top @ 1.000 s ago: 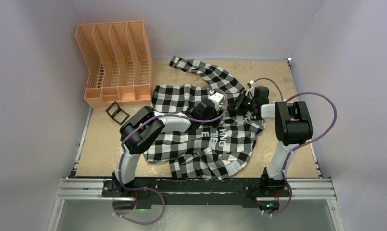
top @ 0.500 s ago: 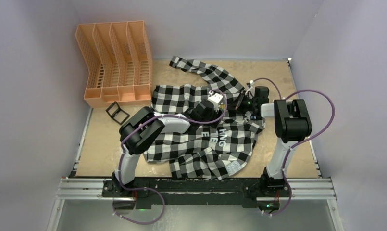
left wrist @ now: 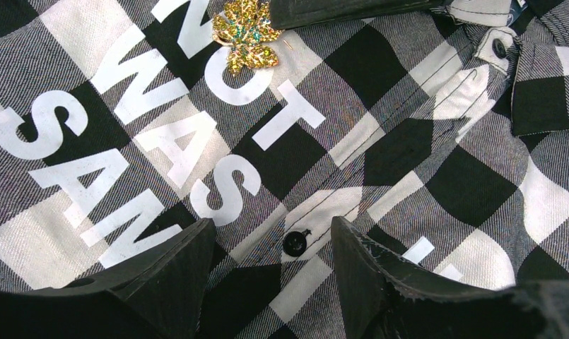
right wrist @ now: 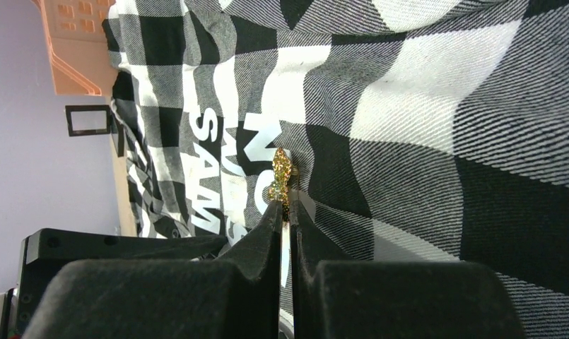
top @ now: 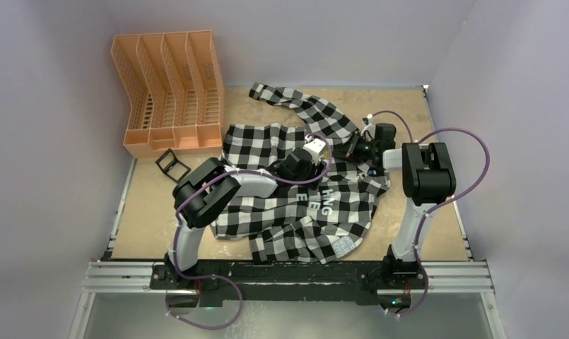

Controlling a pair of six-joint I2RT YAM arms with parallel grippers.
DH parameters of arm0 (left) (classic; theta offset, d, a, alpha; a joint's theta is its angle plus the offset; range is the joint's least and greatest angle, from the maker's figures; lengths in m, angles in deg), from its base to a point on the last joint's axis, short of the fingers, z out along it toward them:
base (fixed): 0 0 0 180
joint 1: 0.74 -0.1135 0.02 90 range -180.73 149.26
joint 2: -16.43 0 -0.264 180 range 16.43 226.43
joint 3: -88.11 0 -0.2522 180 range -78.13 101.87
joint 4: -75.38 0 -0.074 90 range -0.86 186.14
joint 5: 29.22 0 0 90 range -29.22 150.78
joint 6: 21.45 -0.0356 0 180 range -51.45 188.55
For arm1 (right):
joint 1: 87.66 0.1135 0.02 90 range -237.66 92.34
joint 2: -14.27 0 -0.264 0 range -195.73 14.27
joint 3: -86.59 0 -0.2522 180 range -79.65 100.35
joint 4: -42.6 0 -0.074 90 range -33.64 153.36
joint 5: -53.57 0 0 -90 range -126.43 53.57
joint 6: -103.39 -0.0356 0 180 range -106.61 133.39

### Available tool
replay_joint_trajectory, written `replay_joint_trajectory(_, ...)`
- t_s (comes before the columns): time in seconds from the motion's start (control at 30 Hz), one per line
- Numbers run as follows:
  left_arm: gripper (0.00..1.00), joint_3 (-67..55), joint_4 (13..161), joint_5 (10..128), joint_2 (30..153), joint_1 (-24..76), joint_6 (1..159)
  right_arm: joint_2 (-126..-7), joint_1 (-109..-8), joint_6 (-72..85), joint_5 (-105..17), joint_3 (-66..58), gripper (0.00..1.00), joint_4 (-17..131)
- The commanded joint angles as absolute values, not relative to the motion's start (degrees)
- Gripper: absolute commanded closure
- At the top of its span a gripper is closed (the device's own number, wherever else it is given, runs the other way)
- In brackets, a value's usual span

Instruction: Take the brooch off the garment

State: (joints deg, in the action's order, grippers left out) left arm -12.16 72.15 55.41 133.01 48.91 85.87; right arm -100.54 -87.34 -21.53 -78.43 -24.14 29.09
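Note:
The garment (top: 295, 205), a black-and-white check shirt with white lettering, lies spread over the table. The brooch (right wrist: 281, 173), a small gold glittery pin, sits among the letters on the garment (right wrist: 423, 106). My right gripper (right wrist: 285, 206) is shut, its tips pinching the brooch's near edge. In the left wrist view the brooch (left wrist: 244, 35) shows at the top, with one right finger (left wrist: 345, 10) against it. My left gripper (left wrist: 271, 244) stands open, fingertips resting on the garment (left wrist: 437, 176) either side of a black button (left wrist: 296, 241). The brooch shows between the grippers in the top view.
An orange file rack (top: 169, 92) stands at the back left. A small black frame (top: 172, 164) lies in front of it. Bare table shows left of the garment and at the far right. Both wrists meet over the shirt's middle (top: 338, 150).
The right gripper has closed its jaws onto the brooch. The right wrist has shifted slightly toward the far side. The left gripper stays open.

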Motion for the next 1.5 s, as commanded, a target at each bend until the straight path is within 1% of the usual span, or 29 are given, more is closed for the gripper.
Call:
replay_joint_trajectory(0.0,0.41,-14.54,78.95,55.94,132.37,49.42,85.96,-101.43,-87.51,-20.54,-79.24,-22.20,1.00,26.96)
replay_joint_trajectory(0.47,0.41,-15.44,78.60,56.11,131.40,49.40,86.04,-103.76,-87.57,-21.07,-79.41,-18.84,1.00,24.83)
replay_joint_trajectory(0.87,0.41,-14.63,78.24,55.68,130.43,49.39,86.04,-100.92,-87.57,-20.54,-78.74,-15.06,1.00,27.41)
replay_joint_trajectory(1.07,0.41,-14.06,78.34,54.76,128.93,49.44,85.95,-96.65,-87.51,-18.31,-75.89,-15.08,1.00,30.00)
replay_joint_trajectory(1.3,0.38,-14.94,77.84,54.45,123.31,49.23,86.74,-88.35,-87.32,-13.52,-72.30,-16.96,1.00,34.33)
replay_joint_trajectory(1.47,0.35,-18.48,76.43,54.71,116.62,48.71,89.44,-81.07,-83.07,-5.87,-64.14,-19.14,1.00,39.73)
